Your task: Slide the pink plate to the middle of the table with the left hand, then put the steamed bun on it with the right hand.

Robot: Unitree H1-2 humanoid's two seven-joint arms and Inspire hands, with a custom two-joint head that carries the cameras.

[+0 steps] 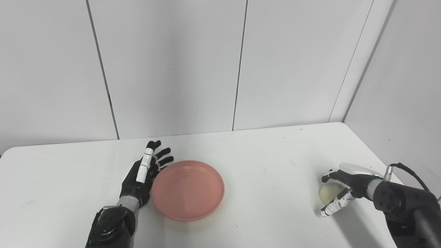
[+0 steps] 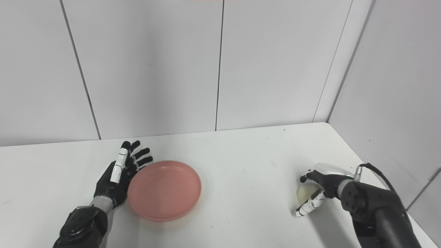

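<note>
The pink plate (image 1: 187, 189) lies empty on the white table (image 1: 262, 155), left of the middle. My left hand (image 1: 143, 175) is open, its fingers spread, its palm against the plate's left rim. The pale steamed bun (image 1: 329, 192) sits on the table at the right. My right hand (image 1: 341, 191) is curled around the bun, with fingers on its far side and thumb on its near side. I cannot tell whether the bun is off the table. The bun also shows in the right eye view (image 2: 306, 193).
White wall panels (image 1: 172, 69) close the back and the right side. The table's right edge (image 1: 379, 158) runs close to my right arm. A black cable (image 1: 410, 170) loops off the right wrist.
</note>
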